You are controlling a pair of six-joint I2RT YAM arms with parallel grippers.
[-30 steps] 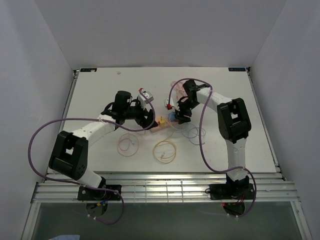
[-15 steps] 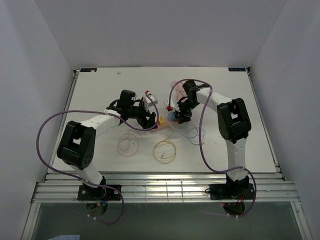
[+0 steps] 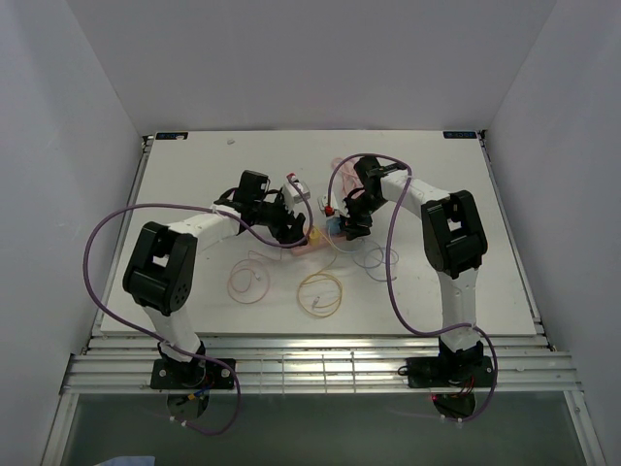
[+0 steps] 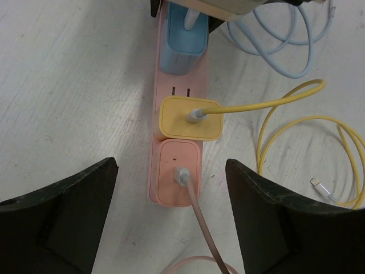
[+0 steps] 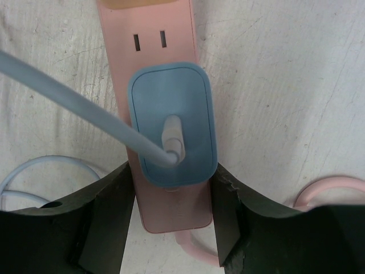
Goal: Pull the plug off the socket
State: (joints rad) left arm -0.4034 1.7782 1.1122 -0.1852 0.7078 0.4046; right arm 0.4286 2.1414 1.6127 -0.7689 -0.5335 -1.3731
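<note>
While right end effector [image 5: 171, 191] clenches socket, left end effector [image 4: 171, 171], released, has advanced astride socket [image 4: 178, 91].

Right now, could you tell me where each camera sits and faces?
Top external: above and behind, facing down at the table; left gripper and right gripper both at the power strip.
Left wrist: looks down on the pink plug, between its open fingers.
Right wrist: looks down on the blue plug, fingers flanking it.
Both wrist views share power strip and blue plug.
</note>
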